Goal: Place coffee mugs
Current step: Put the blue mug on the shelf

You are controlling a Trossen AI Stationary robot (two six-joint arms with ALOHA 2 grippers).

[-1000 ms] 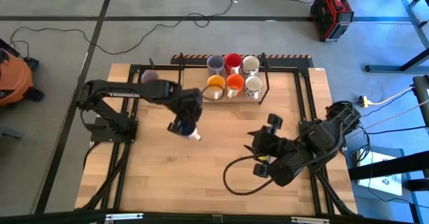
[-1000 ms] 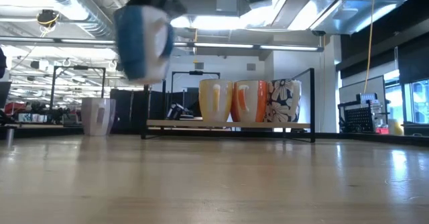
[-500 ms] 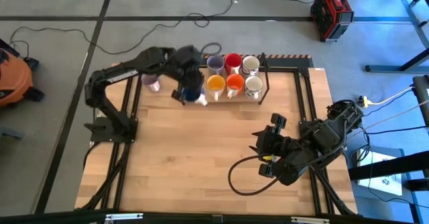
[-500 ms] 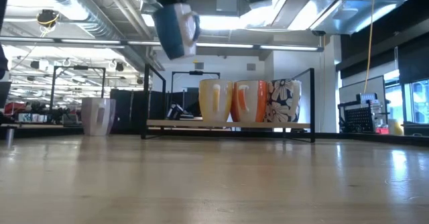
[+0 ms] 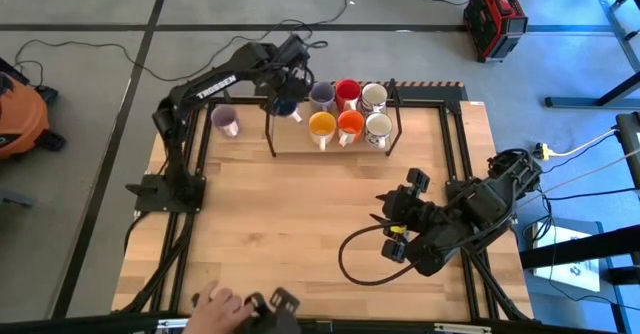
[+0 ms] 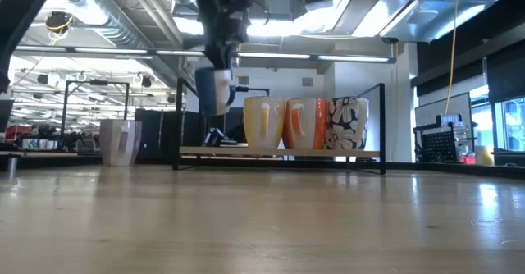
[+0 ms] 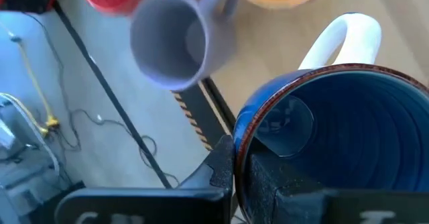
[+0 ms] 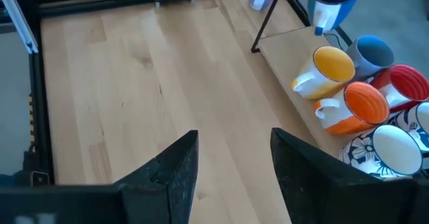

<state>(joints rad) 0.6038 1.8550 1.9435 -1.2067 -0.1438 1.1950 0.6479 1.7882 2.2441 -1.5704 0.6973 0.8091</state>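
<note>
Blue mug [image 7: 335, 137] moved over rack.

blue mug [image 7: 335, 137], lilac mug [image 7: 175, 41], floral white mug [image 6: 349, 123]

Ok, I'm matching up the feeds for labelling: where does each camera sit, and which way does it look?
High view: overhead, straight down on the table; shows both arms and a person's hand.
Low view: table height, across to the rack; left arm descends with the blue mug.
Left wrist view: on the left arm, looking into the blue mug the left gripper holds.
Right wrist view: behind the open right gripper, facing the rack.
All four share the blue mug.
</note>
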